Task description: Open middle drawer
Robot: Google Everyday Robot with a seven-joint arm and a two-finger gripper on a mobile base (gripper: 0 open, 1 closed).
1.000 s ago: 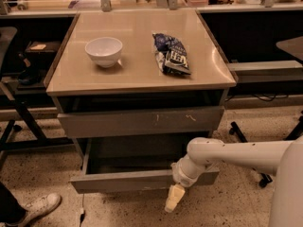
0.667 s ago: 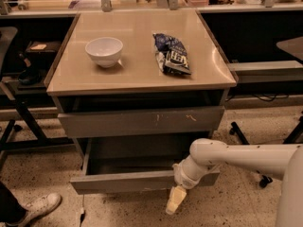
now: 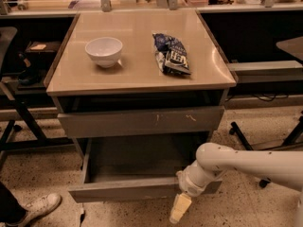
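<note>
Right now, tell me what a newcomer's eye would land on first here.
The middle drawer stands pulled out, its grey interior bare. A white arm reaches in from the right, its hand pointing down at the drawer front's right part. On the tan top sit a white bowl and a blue snack bag.

One bowl (image 3: 104,51), one bag (image 3: 171,54), one hand (image 3: 181,207) at middle drawer (image 3: 123,190), one scratched drawer (image 3: 137,122)
</note>
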